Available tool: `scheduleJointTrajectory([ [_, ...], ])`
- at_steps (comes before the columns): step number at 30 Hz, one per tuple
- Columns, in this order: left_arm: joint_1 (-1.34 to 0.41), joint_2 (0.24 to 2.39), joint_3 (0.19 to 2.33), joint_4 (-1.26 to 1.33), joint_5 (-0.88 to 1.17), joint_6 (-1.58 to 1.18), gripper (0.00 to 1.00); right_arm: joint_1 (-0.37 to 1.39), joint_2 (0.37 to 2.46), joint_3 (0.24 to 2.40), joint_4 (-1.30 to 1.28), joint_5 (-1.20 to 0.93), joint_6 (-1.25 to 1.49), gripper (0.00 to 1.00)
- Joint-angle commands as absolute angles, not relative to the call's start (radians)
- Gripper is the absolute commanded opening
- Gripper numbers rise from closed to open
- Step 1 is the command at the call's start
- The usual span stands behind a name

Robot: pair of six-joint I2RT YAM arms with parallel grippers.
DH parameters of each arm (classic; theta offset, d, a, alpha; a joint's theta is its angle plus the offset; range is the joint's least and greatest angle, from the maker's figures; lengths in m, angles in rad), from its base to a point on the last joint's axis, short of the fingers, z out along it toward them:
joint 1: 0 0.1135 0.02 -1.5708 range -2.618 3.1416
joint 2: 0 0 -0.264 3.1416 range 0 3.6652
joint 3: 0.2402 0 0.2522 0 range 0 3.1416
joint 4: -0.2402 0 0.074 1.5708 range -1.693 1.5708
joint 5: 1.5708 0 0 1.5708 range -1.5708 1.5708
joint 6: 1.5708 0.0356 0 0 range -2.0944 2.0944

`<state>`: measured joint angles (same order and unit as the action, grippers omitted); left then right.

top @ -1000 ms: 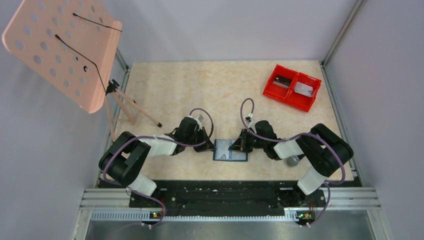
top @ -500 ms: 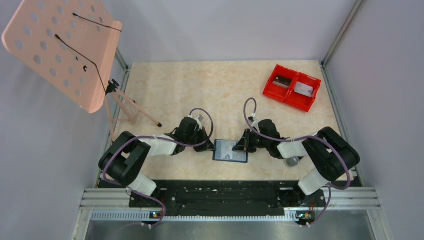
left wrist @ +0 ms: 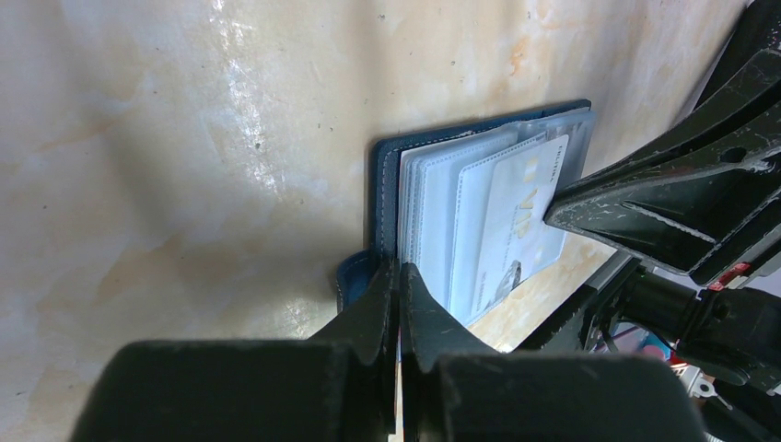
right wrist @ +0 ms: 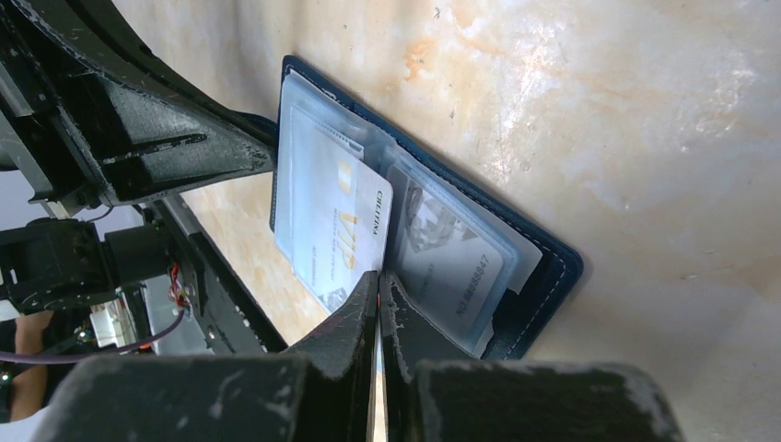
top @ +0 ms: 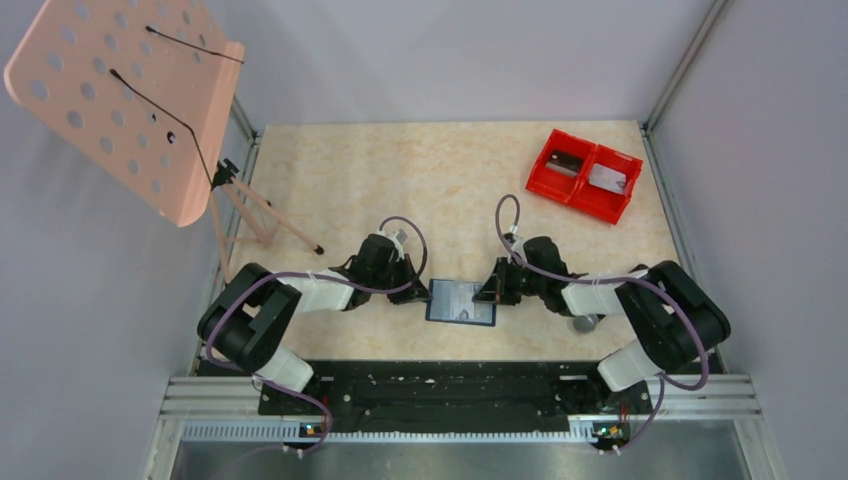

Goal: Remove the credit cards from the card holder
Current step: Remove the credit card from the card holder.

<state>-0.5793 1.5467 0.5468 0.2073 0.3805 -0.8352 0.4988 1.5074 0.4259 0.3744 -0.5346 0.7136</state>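
Note:
The navy card holder (top: 461, 301) lies open on the table between both grippers, its clear pockets facing up (left wrist: 433, 203) (right wrist: 543, 267). A pale credit card (right wrist: 336, 230) (left wrist: 518, 219) sticks halfway out of a pocket. My right gripper (right wrist: 378, 278) (top: 489, 294) is shut on that card's edge. A second, greyer credit card (right wrist: 453, 260) sits inside the pocket beside it. My left gripper (left wrist: 398, 269) (top: 421, 293) is shut on the card holder's left edge, beside its blue flap.
A red two-compartment bin (top: 584, 187) holding flat grey pieces stands at the far right. A grey ball (top: 584, 322) lies by the right arm. A pink perforated stand (top: 120, 100) on a tripod (top: 262, 213) rises at the left.
My right gripper and arm have shifted slightly to the right, still shut. The card holder and the left gripper have stayed in place.

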Motion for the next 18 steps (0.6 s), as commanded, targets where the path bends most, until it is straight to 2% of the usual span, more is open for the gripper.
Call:
scheduleJointTrajectory([
  [1, -0.59, 1.577, 0.513, 0.073, 0.3, -0.792, 0.0, 0.481, 1.471, 0.445, 0.363, -0.551, 0.689, 0.0],
  [9, -0.589, 1.544, 0.518, 0.058, 0.299, -0.793, 0.0, 0.439, 1.348, 0.459, 0.222, -0.525, 0.655, 0.0],
  [18, -0.59, 1.552, 0.531, 0.081, 0.343, -0.8, 0.0, 0.439, 1.436, 0.46, 0.348, -0.609, 0.71, 0.0],
])
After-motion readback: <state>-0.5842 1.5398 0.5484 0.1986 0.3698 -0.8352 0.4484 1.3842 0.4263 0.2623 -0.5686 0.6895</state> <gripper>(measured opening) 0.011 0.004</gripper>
